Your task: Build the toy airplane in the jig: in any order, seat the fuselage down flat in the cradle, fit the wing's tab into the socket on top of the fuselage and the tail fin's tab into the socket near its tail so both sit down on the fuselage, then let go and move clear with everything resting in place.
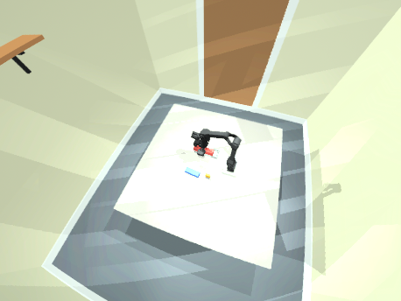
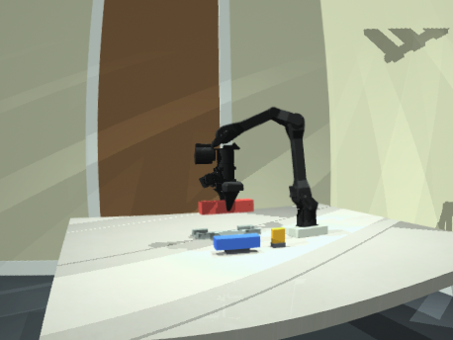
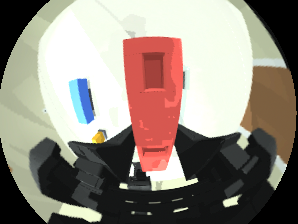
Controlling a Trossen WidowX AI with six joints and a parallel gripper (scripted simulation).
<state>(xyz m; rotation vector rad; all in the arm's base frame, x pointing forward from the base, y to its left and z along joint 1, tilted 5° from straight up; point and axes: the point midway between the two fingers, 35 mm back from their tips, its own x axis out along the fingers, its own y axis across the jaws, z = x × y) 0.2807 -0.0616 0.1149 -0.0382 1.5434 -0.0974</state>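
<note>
My gripper is shut on the red fuselage and holds it level in the air, well above the table. A rectangular socket shows on the fuselage's top in the wrist view. The grey jig cradle lies on the table below and a little behind the fuselage. The blue wing lies flat on the table in front of the jig. The small yellow tail fin stands to the wing's right.
The arm's base stands on a white plate at the right of the parts. The white table top is surrounded by a grey floor. A brown door panel stands behind.
</note>
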